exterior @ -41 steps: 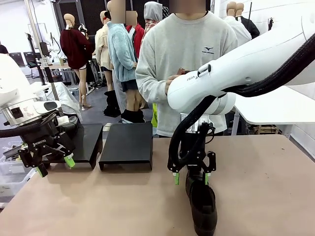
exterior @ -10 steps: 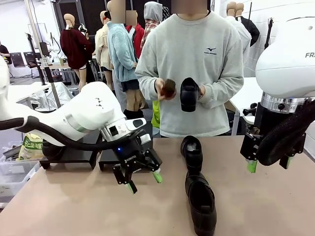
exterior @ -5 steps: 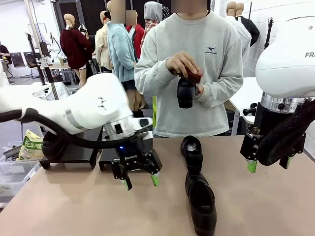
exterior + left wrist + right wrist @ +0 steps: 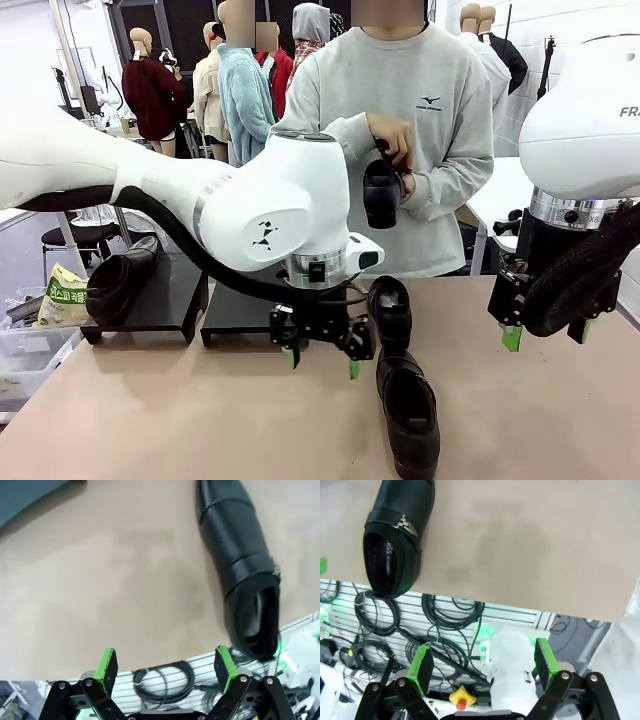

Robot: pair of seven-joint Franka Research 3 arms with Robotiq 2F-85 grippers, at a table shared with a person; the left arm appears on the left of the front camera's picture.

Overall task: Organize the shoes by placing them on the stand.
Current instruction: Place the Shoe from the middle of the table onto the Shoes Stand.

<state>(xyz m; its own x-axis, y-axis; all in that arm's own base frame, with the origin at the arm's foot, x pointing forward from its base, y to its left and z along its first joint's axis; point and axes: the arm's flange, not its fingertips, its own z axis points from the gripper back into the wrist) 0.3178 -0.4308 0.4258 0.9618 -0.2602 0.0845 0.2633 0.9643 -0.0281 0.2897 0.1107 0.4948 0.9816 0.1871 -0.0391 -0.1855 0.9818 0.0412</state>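
Observation:
Two black shoes lie on the table, one mid-table (image 4: 390,308) and one nearer the front edge (image 4: 410,415). A third shoe (image 4: 118,282) rests on the left black stand (image 4: 165,305). The person holds a fourth shoe (image 4: 381,192) in both hands at chest height. My left gripper (image 4: 323,360) hangs open just left of the two table shoes, with nothing between its fingers. The left wrist view has that gripper (image 4: 165,667) open, and a shoe (image 4: 245,570) ahead to the right. My right gripper (image 4: 545,335) stands open at the table's right. Its wrist view shows it (image 4: 482,661) open, with a shoe (image 4: 395,535) upper left.
A second black stand (image 4: 240,305) sits beside the first, partly behind my left arm. The person stands at the far edge. Cables (image 4: 445,615) and a robot base show below the table's front edge. Bare tabletop (image 4: 150,420) lies front left.
My left arm has swung right from near the stands to beside the table shoes. The person has kept the held shoe at about the same height. The right arm has moved right and up.

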